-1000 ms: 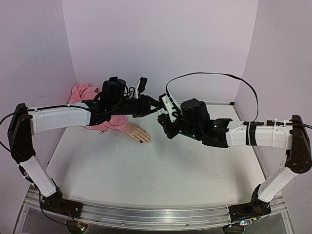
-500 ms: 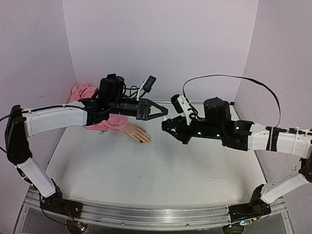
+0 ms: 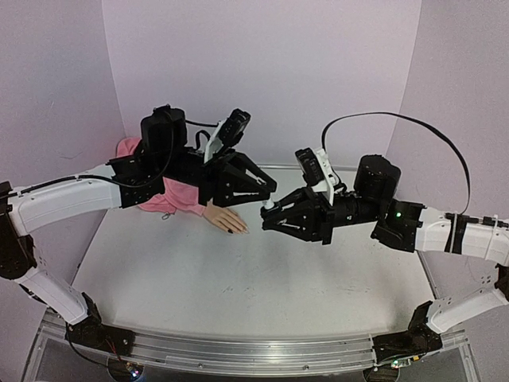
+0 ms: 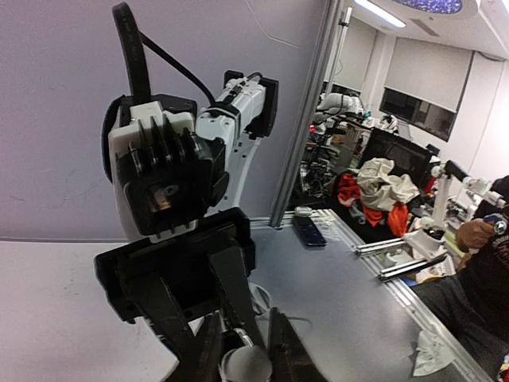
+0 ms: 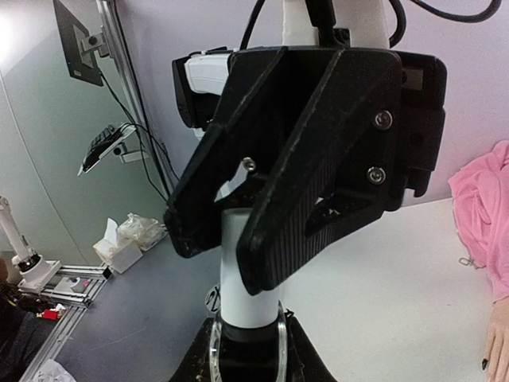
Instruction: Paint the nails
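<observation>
Left gripper [image 3: 269,193]: pinched narrow on the upper end of a white cylinder [image 5: 238,278], tilted down from the left above the far middle of the counter [image 3: 238,294].
Right gripper [image 3: 268,216]: clamped tight on the lower end of the same cylinder, reaching in from the right.
Nails [image 3: 231,231]: only one dark, on the mannequin hand [image 3: 224,218] lying flat toward the far left corner, its pink sleeve [image 3: 179,200] behind it; below and left of both grippers, apart from them.
Change: a second ago the grippers were bunched closer to the sleeve; the right arm has since drawn back rightward, the left wrist has risen and rolled. The mannequin hand has stayed put.
</observation>
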Robot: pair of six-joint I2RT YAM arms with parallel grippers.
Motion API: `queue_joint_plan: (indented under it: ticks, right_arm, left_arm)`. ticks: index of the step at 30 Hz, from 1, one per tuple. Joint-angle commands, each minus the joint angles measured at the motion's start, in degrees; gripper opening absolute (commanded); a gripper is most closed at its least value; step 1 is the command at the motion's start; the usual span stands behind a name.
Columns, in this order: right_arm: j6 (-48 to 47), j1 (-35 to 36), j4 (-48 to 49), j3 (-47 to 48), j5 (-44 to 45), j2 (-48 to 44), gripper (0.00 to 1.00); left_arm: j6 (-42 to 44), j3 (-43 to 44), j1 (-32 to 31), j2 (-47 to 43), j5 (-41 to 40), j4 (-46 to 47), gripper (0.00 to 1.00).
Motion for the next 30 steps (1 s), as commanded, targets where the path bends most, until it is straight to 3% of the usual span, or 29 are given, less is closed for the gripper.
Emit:
queue_joint_plan:
  ticks: [1, 5, 8, 10, 18, 26, 30]
  right_arm:
    - [-6.7, 1.4, 2.8, 0.1, 3.0, -5.3, 0.0]
    - [-10.6, 1.4, -4.9, 0.9, 21.3, -4.0, 0.0]
    - [-11.0, 1.3, -9.6, 3.7, 32.8, -0.7, 0.0]
    - [-10.9, 1.4, -10.8, 5.5, 34.7, 1.4, 0.0]
    - [-11.3, 2.5, -10.7, 8.7, 46.7, 6.1, 0.0]
    - [-12.8, 2.7, -10.8, 10.1, 50.9, 9.6, 0.0]
    - [-13.3, 2.8, -10.7, 10.4, 51.4, 10.6, 0.0]
  left_arm:
    - [-5.2, -3.0, 4.2, -4.4, -12.6, -0.1, 0.49]
    - [-9.0, -7.6, 5.7, -9.0, -20.5, -1.2, 0.74]
    - [-11.8, -9.6, 5.7, -11.5, -30.9, -4.3, 0.78]
    - [-13.6, -8.8, 5.7, -11.8, -36.3, -8.2, 0.79]
    - [-20.6, -3.7, 5.7, -5.0, -38.8, -10.5, 0.7]
    - [-21.7, 2.3, 5.1, 2.7, -35.2, -10.5, 0.64]
    - [-21.2, 3.5, 4.6, 4.1, -34.8, -10.5, 0.56]
